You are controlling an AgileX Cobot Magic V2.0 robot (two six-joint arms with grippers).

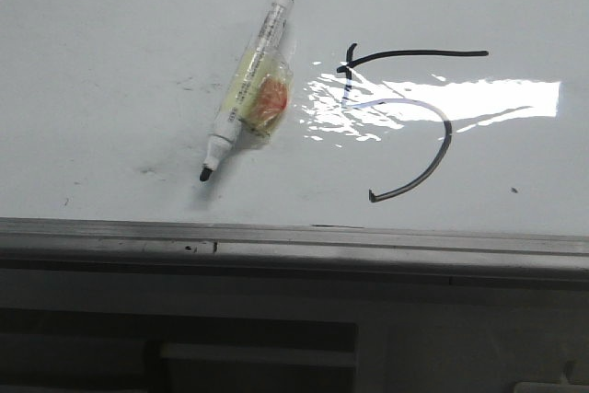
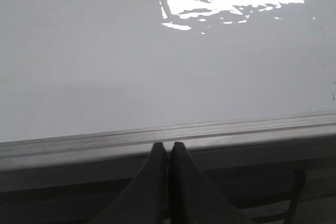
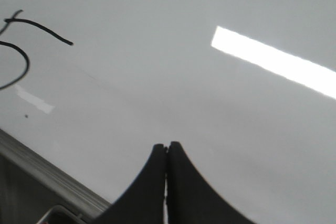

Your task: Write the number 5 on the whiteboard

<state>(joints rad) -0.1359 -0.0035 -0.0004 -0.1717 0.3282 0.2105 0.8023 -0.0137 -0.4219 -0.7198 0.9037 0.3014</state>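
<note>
Lying uncapped on the whiteboard [image 1: 110, 43], a marker [image 1: 247, 85] is resting beside the number 5 [image 1: 405, 117], both the left gripper [image 2: 168, 153] and right gripper [image 3: 167, 153] pressing their fingers together on nothing

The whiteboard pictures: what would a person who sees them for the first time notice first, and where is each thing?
The eye goes first to the number 5 drawn in black on the right part of the whiteboard, with bright glare across its middle. To its left lies an uncapped marker, slanted, with its tip toward the board's grey edge. In the wrist views the left claw and right claw are both closed and hold nothing.
</note>
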